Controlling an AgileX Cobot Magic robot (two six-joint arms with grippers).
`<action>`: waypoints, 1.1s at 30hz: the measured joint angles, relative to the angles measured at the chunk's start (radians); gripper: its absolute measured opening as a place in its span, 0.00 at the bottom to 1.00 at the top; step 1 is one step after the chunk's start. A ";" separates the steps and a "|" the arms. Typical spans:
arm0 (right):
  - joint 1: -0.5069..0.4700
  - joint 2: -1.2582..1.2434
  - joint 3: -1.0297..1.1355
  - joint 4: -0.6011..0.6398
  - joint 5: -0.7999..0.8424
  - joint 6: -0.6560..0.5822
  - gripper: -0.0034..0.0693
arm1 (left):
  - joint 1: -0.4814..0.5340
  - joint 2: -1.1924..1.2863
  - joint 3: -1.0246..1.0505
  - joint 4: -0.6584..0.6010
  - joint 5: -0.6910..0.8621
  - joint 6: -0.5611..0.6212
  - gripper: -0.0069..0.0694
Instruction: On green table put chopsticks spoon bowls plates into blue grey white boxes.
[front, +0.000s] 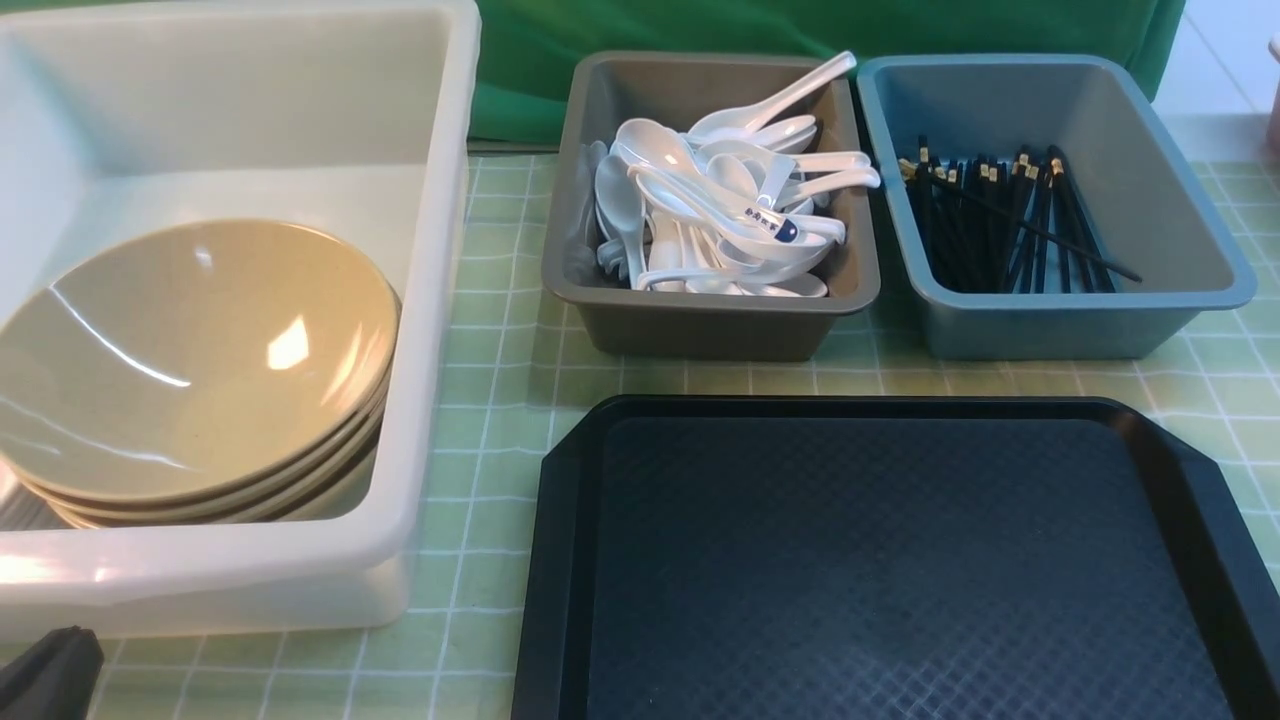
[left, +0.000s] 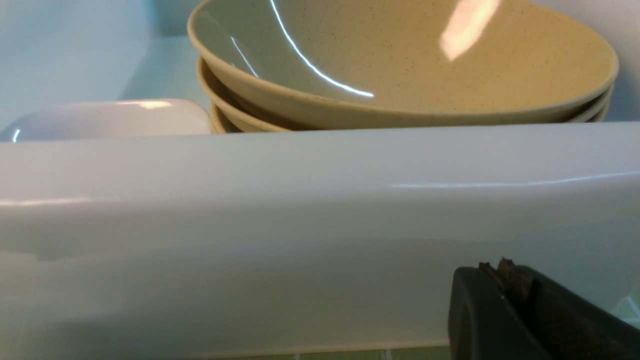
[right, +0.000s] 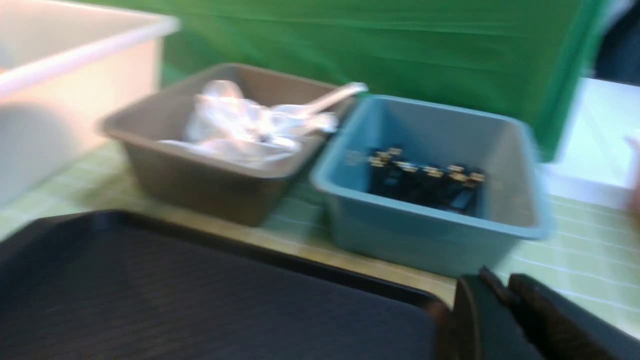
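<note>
Bowls (front: 190, 360): stacked inside the white box (front: 440, 200), at about 9 o'clock in my front view, top one tilted with its open face toward the camera. My left wrist view shows the same stack (left: 400, 65) over the box's near wall (left: 300, 225), with one white plate (left: 105, 120) just beside the stack, also inside the box.

Marked spoon (front: 770, 228): lies on top of the heap of plain white spoons (front: 700, 200) in the grey box (front: 700, 320), at about 12 o'clock. One plain spoon's handle sticks out over the far right corner of that box.

Chopsticks (front: 1010, 220): in the blue box (front: 1060, 320) at about 1 o'clock, gold-banded ends toward the far side, one stick lying across the others. Grey and blue boxes sit just beside each other, all three on the green table (front: 500, 400).

Black tray (front: 880, 560): at 5–6 o'clock, near side of the two small boxes.

My left gripper (left: 505, 272): jaws closed together, nothing in them, low against the outside of the white box's near wall; its tip shows at about 8 o'clock in the front view (front: 50, 670).

My right gripper (right: 502, 292): held high on the near side, well short of the blue box (right: 435, 235). Jaws nearly together with a thin slit; the blurred view shows nothing between them, and I can't tell whether that counts as closed.
</note>
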 joint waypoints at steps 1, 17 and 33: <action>-0.018 0.000 0.000 0.000 0.000 0.000 0.15 | 0.000 0.000 0.000 0.000 0.000 0.000 0.09; -0.200 0.000 0.235 -0.006 -0.046 -0.007 0.17 | 0.000 0.000 0.001 -0.001 -0.001 -0.001 0.09; -0.237 0.000 0.279 -0.008 -0.053 0.032 0.19 | 0.000 0.000 0.002 -0.001 -0.004 -0.001 0.09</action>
